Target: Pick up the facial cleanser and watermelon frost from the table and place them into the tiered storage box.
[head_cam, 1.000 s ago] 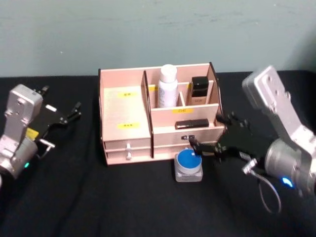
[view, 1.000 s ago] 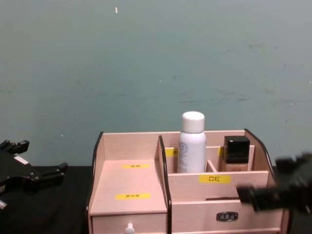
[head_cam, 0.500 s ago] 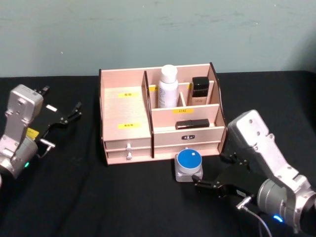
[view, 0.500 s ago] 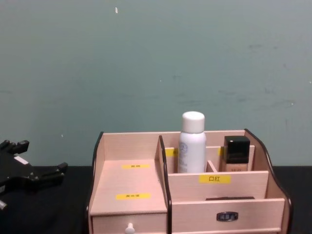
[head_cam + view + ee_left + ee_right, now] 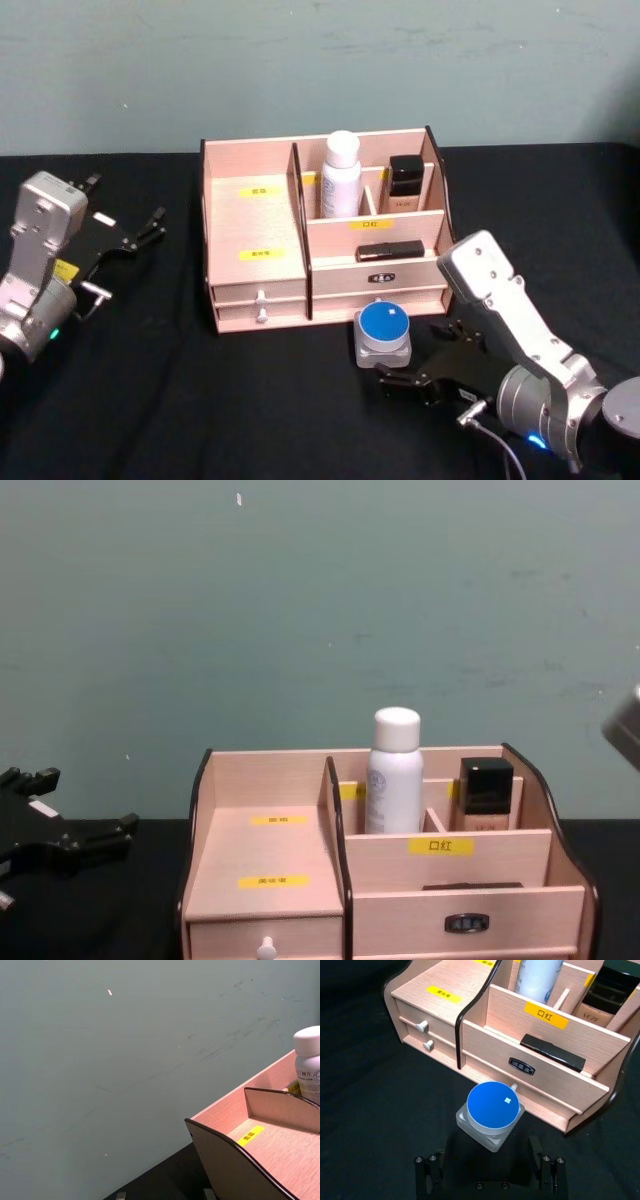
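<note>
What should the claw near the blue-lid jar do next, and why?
Probably ease the right claw forward around the blue-lidded jar: the claw is open, and the jar stands on the table just ahead of it, outside the tiered storage box.

Wide left tiers of the tiered storage box [image 5: 252,218] open from above, back compartments taken by a white bottle [image 5: 340,175] and a dark bottle [image 5: 404,183], blue-lidded jar [image 5: 383,335] close against the drawer fronts, right pincer [image 5: 487,1167] spread wide just before it, counter [image 5: 180,400] free to the left.
</note>
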`<state>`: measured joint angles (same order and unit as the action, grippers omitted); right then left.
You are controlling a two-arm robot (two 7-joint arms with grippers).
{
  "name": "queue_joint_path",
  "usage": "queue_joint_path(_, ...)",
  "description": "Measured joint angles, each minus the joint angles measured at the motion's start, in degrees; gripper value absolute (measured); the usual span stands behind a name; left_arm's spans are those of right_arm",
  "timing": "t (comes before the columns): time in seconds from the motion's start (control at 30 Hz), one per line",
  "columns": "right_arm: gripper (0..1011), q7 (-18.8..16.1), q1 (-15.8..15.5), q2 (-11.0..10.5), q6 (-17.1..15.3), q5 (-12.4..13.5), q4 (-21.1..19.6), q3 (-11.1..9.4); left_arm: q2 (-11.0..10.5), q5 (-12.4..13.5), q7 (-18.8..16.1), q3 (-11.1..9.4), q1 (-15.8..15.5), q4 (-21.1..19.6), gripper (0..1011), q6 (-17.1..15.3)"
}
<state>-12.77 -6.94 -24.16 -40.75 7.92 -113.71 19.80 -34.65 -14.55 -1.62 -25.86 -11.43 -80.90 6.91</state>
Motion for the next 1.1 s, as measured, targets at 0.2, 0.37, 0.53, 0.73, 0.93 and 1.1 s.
queue_joint_path(0.2,1002,-0.1,1.0,1.7,-0.3,-0.7,1.7,-0.3,0.0,0.0,0.0,0.0,0.0,0.0,1001,0.0)
queue_joint_path(0.37,1002,0.0,1.3,3.4,-0.7,-0.9,2.2,-0.5,0.0,0.0,0.0,0.0,0.0,0.0,1001,0.0)
queue_joint_path(0.53,1002,-0.5,1.5,4.5,-0.6,-1.5,2.2,-0.1,0.0,0.0,0.0,0.0,0.0,0.0,1001,0.0)
queue_joint_path(0.73,1002,-0.5,2.2,5.5,-0.3,-2.7,2.9,0.4,0.0,0.0,0.0,0.0,0.0,0.0,1001,0.0)
queue_joint_path(0.93,1002,-0.1,3.1,6.5,-0.1,-4.3,4.1,0.7,0.0,0.0,0.0,0.0,0.0,0.0,1001,0.0)
queue_joint_path(1.1,1002,0.0,3.4,7.1,-0.2,-5.2,4.6,0.8,0.0,0.0,0.0,0.0,0.0,0.0,1001,0.0)
